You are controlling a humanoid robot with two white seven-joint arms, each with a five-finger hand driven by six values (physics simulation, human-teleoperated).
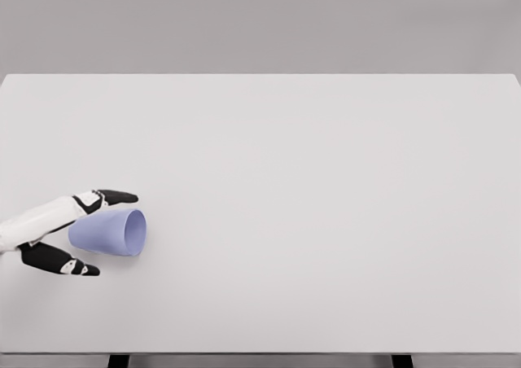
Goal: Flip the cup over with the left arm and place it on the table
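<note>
A pale blue-violet cup [110, 232] lies on its side at the left of the white table [309, 189], its open mouth facing right. My left hand [96, 231] comes in from the left edge and brackets the cup's narrow end. One black-tipped finger [116, 196] reaches over the far side and the thumb [61, 262] lies along the near side. The fingers are spread around the cup, and I cannot tell whether they press on it. My right arm is out of view.
The table's front edge runs along the bottom of the picture, with two dark legs [119, 361] showing under it. A plain grey wall [260, 22] stands behind the table's far edge.
</note>
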